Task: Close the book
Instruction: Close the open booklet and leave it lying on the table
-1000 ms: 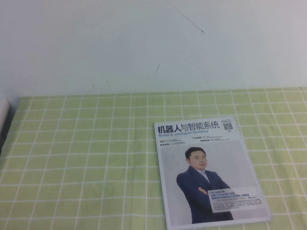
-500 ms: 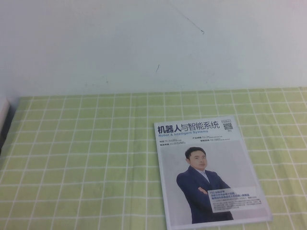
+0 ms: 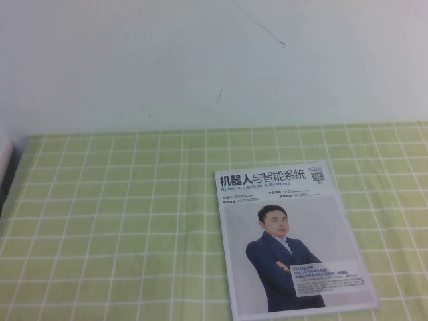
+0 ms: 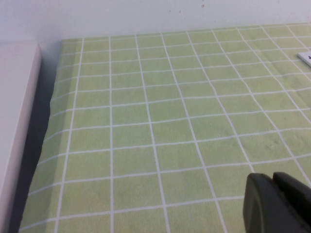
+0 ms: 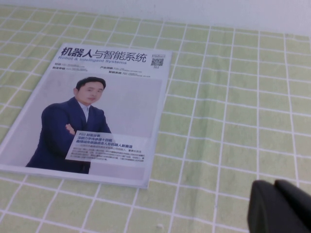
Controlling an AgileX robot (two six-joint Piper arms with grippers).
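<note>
In the high view, a thin magazine with a white cover and a man in a dark blue suit on it [image 3: 291, 237] lies flat on the counter, which is covered by a light green cloth with a white grid [image 3: 120, 200]. It lies in the near right part of the cloth. Its front cover faces up and no pages are lifted, so the book looks already closed. Its long axis runs from the far side toward the robot, leaning a little to the right at the near end. A plain white wall [image 3: 200, 60] stands behind the counter. Neither pincer appears in this view.

In the left wrist view, the left pincer [image 4: 275, 201] shows only as a dark shape over bare cloth, and whether it is spread or pressed together cannot be told. Only a small white corner of the magazine [image 4: 306, 57] appears at the picture's edge, well apart from this pincer. A white ledge [image 4: 17, 121] borders the cloth.

In the right wrist view, the right pincer [image 5: 282, 206] is also a dark shape at the picture's edge, and its state cannot be told either. The whole magazine [image 5: 92, 111] is seen ahead of it and to one side, near but not touching. The right arm therefore seems the nearer one. If any pressing of the cover is needed, this arm would probably do it.
</note>
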